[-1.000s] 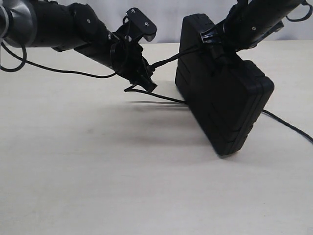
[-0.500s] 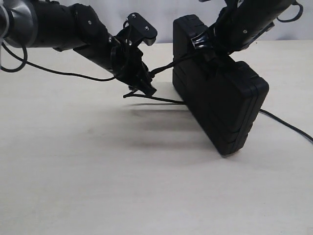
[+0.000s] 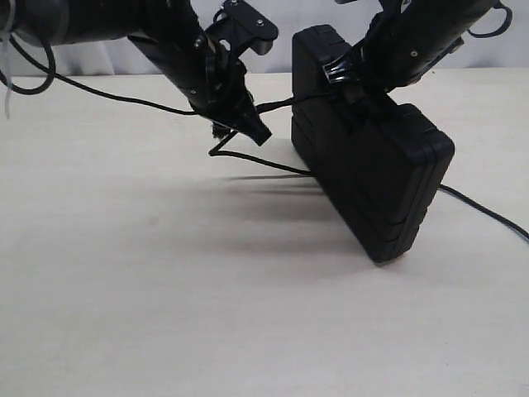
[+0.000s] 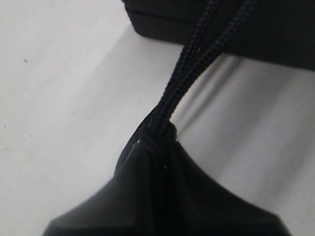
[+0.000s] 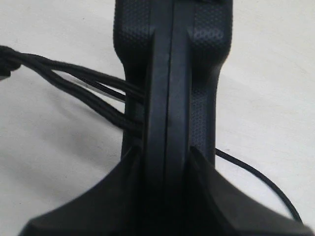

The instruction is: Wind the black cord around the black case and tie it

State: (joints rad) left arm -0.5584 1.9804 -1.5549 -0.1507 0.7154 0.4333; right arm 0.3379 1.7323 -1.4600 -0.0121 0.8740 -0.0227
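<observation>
The black case (image 3: 376,178) stands tilted on its edge at the middle right of the table. My right gripper (image 3: 347,70) is shut on its upper edge, and the right wrist view shows the case (image 5: 170,83) clamped between the jaws. The black cord (image 3: 277,105) runs taut from the case to my left gripper (image 3: 245,128), which is shut on two strands of the cord (image 4: 197,54). Another strand (image 3: 264,161) runs low along the table to the case's base. A further stretch (image 3: 483,211) trails off behind the case to the right.
The pale table (image 3: 165,289) lies bare in front of the case. A thin robot cable (image 3: 99,95) hangs from the left arm across the back left. A white wall closes off the far edge.
My left arm has swung up and rightward, and its gripper has shifted slightly with the cord in it. The case has moved a little to the left over the past second.
</observation>
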